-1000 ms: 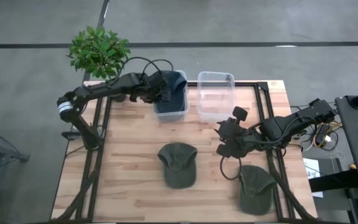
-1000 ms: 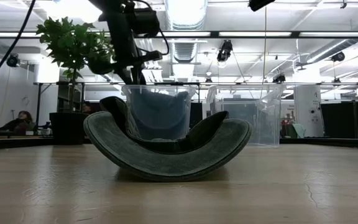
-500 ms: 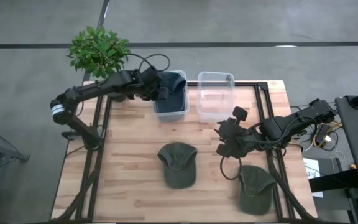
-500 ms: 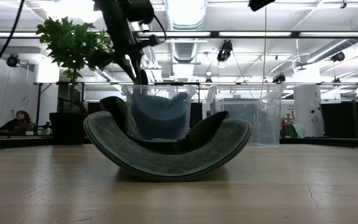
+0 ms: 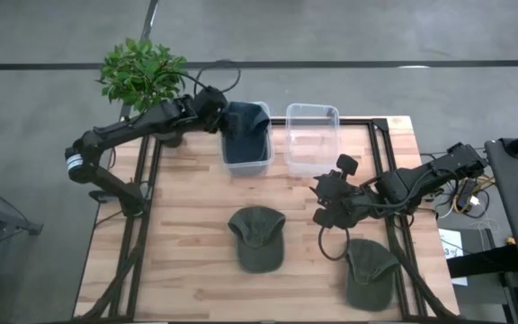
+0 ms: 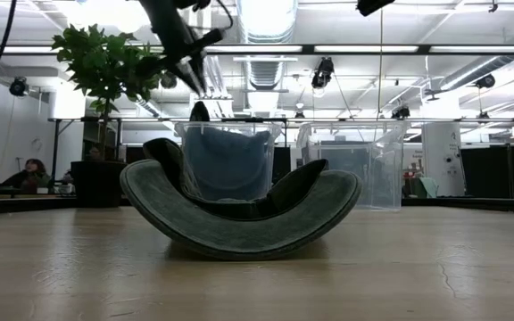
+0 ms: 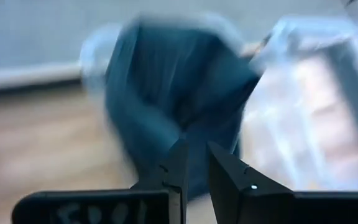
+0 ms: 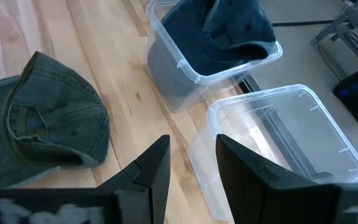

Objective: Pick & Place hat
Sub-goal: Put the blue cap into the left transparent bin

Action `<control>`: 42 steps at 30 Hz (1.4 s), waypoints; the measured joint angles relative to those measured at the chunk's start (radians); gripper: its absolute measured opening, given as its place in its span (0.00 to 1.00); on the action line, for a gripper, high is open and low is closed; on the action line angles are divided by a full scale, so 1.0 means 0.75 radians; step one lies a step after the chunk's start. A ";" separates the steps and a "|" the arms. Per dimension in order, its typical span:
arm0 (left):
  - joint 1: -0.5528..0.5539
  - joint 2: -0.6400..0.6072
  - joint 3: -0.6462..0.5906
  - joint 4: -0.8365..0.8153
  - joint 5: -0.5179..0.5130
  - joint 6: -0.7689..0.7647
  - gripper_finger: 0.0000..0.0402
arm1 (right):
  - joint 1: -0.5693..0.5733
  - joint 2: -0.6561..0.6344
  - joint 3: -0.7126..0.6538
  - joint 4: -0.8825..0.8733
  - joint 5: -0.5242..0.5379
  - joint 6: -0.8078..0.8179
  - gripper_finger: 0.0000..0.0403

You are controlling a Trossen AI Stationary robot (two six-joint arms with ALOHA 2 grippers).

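A dark blue hat (image 5: 248, 120) lies in the left clear bin (image 5: 245, 160), bulging over its rim (image 8: 235, 25). A green cap (image 5: 257, 238) rests upside down on the middle of the table and fills the low view (image 6: 239, 209). A second green cap (image 5: 371, 273) lies near the right near corner. My left gripper (image 5: 212, 101) hovers left of the blue hat's bin, raised (image 6: 194, 76), its fingers (image 7: 196, 149) a narrow gap apart and holding nothing. My right gripper (image 5: 329, 202) waits open above the table, right of the middle cap (image 8: 192, 146).
An empty clear bin (image 5: 311, 137) stands right of the blue hat's bin, at the far edge. A potted plant (image 5: 142, 74) stands off the far left corner, close to my left arm. Bare wood lies left of the middle cap.
My left gripper has drawn back from over the blue hat's bin toward the table's left and far edge, rising as it went. The blue hat has stayed in the bin. My right arm has kept still.
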State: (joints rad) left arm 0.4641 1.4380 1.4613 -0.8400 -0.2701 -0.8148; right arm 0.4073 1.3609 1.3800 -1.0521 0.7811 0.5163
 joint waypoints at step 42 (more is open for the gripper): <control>0.086 0.450 -0.001 0.066 -0.044 0.282 0.09 | 0.000 0.000 0.000 0.023 -0.006 0.106 0.31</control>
State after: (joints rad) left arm 0.5285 1.7752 1.4609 -0.7901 -0.3032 -0.6032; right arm 0.4076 1.3613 1.3800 -1.0348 0.7765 0.5957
